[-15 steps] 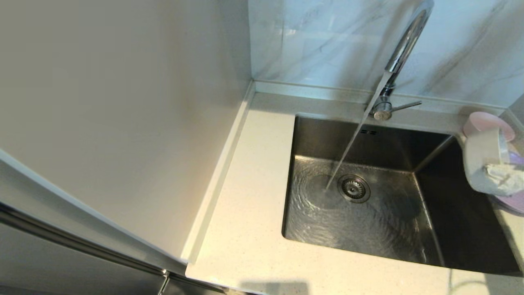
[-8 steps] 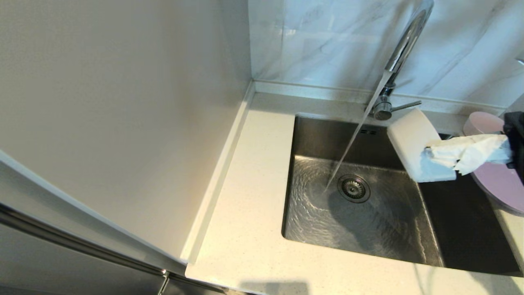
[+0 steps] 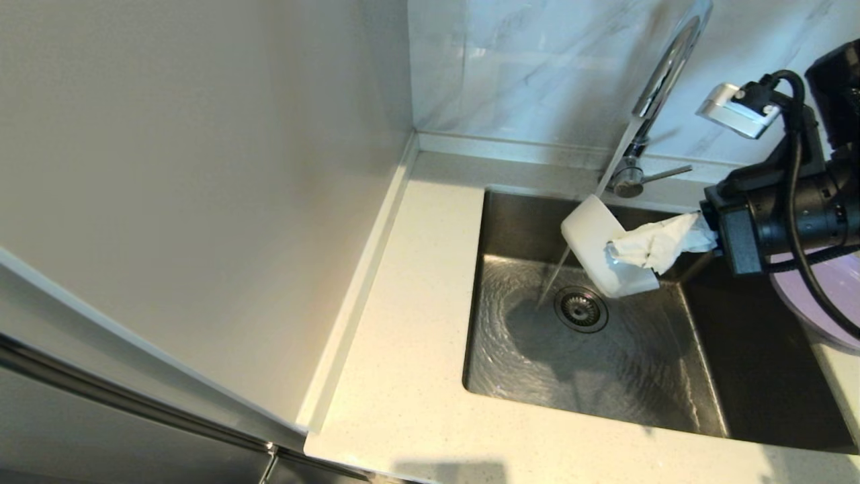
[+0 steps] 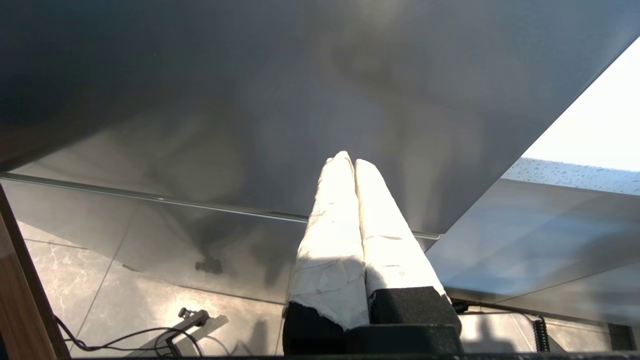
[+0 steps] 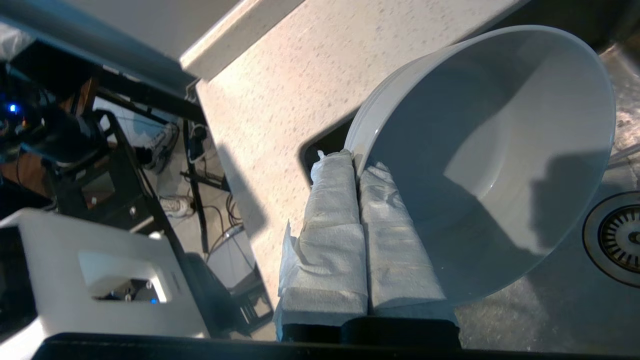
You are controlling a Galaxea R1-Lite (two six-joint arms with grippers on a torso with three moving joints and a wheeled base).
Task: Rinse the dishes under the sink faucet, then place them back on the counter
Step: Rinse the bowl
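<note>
Faucet (image 3: 662,74) spout top cut off by head view's upper edge. Lavender plate (image 3: 830,296) partly hidden behind right arm & cut by the frame's right edge. Right gripper (image 5: 357,160) fingers wrapped in paper, pads hidden. Drain strainer (image 5: 617,237) cut off in right wrist view.

Black right arm (image 3: 779,215), paper-wrapped fingers (image 5: 330,225)

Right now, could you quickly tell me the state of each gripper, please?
Left gripper: shut, holding nothing, parked away from the sink.
Right gripper: shut on the rim of the greyish-white dish, holding it tilted over the sink.
</note>
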